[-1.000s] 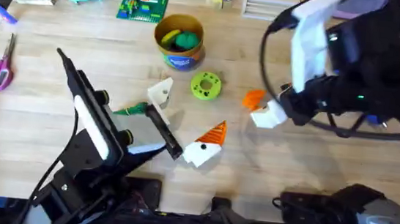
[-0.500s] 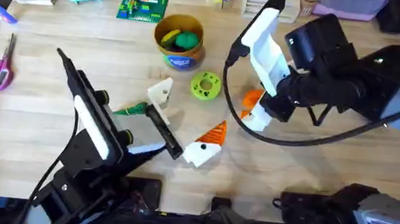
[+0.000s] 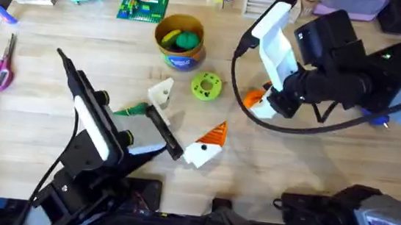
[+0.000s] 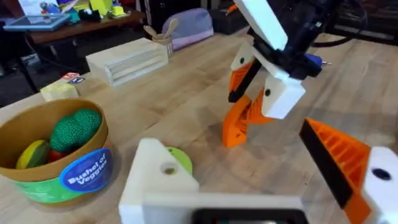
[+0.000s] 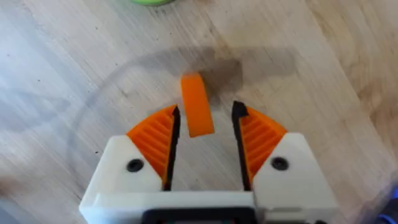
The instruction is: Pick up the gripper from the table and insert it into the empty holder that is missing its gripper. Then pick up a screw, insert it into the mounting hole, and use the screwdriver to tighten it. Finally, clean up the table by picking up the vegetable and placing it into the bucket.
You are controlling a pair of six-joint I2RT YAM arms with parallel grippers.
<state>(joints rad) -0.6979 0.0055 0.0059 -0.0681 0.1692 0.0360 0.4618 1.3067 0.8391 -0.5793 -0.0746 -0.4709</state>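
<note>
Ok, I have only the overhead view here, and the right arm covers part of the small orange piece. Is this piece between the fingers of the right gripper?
Observer: Yes. In the right wrist view the loose orange tip sits between the open fingers of the right gripper. There is a gap on each side, so neither pad touches it.
Operator: And is it lifted, or on the table?
Observer: On the table. The left wrist view shows its lower end resting on the wood, and the piece stands tilted.
</note>
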